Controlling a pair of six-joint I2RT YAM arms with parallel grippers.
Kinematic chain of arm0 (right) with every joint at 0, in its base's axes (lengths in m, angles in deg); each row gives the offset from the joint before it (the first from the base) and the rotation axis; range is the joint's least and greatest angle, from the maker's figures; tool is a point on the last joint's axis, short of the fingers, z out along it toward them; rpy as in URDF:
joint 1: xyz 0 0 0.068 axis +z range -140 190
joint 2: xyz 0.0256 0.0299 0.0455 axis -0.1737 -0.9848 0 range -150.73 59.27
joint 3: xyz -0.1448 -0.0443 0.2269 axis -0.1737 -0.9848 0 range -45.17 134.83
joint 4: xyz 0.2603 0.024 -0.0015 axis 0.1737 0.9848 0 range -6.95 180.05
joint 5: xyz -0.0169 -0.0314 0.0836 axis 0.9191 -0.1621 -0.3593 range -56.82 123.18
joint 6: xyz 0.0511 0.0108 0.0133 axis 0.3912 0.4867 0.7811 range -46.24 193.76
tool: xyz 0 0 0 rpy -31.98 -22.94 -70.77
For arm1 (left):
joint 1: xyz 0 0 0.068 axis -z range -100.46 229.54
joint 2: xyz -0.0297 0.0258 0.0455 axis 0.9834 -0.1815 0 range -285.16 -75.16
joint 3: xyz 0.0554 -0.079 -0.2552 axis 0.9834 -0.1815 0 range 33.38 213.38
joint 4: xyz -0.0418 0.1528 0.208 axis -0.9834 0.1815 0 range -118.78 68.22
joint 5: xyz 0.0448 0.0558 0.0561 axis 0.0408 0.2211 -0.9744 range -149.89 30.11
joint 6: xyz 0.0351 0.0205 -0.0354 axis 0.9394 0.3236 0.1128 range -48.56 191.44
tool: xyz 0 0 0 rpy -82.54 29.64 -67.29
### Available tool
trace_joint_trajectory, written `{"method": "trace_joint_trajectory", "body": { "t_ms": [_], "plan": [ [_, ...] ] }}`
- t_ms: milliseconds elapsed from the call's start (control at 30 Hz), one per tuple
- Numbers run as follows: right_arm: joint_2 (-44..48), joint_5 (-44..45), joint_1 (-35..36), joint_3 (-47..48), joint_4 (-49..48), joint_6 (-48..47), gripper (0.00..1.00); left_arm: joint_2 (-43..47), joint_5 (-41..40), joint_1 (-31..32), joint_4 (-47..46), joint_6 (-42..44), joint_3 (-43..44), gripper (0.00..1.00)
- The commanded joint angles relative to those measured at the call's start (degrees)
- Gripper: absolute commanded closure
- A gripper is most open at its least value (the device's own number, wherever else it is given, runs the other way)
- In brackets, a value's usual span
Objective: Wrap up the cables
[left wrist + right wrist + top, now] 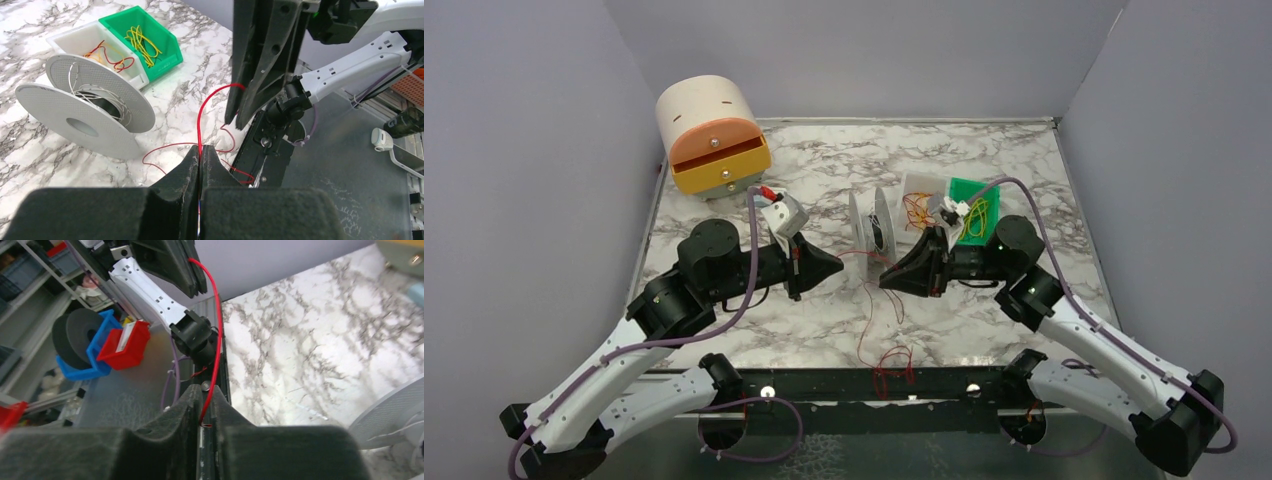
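A thin red cable spans the short gap between my two grippers in front of the pale grey spool. My left gripper is shut on it; the left wrist view shows the cable rising from the closed tips and arching over to the right gripper. My right gripper holds the cable partway along, between nearly closed jaws. More red cable trails over the front edge. The spool stands on edge with thin pale wire on its core.
A white bin with red-orange strands and a green bin with yellow-green wires sit behind the right gripper. A beige and orange box stands at the back left. A black rail runs along the front edge.
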Motion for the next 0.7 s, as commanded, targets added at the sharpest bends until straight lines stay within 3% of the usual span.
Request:
{"method": "trace_joint_trajectory", "body": {
  "t_ms": [0,67,267,467,667],
  "plan": [
    [4.22,5.82,0.38,-0.83,-0.65,-1.71,0.89,1.08,0.27,0.18,-1.32,-0.72,-0.98,1.0],
    [5.86,7.96,0.38,-0.8,1.02,-2.5,0.98,1.31,0.3,0.22,-1.22,-0.72,-1.3,1.0],
    [9.74,12.68,0.38,-0.14,4.63,-3.69,0.97,1.76,0.5,0.21,-1.01,-0.87,-2.02,1.0],
    [8.84,9.5,0.37,-1.08,1.94,-1.02,0.73,1.29,2.21,0.19,-2.06,-2.07,-1.8,1.0],
    [7.29,6.85,0.38,-5.25,-6.55,3.38,0.56,1.14,4.21,0.19,-5.09,-4.32,-2.35,1.0]
  ]
}}
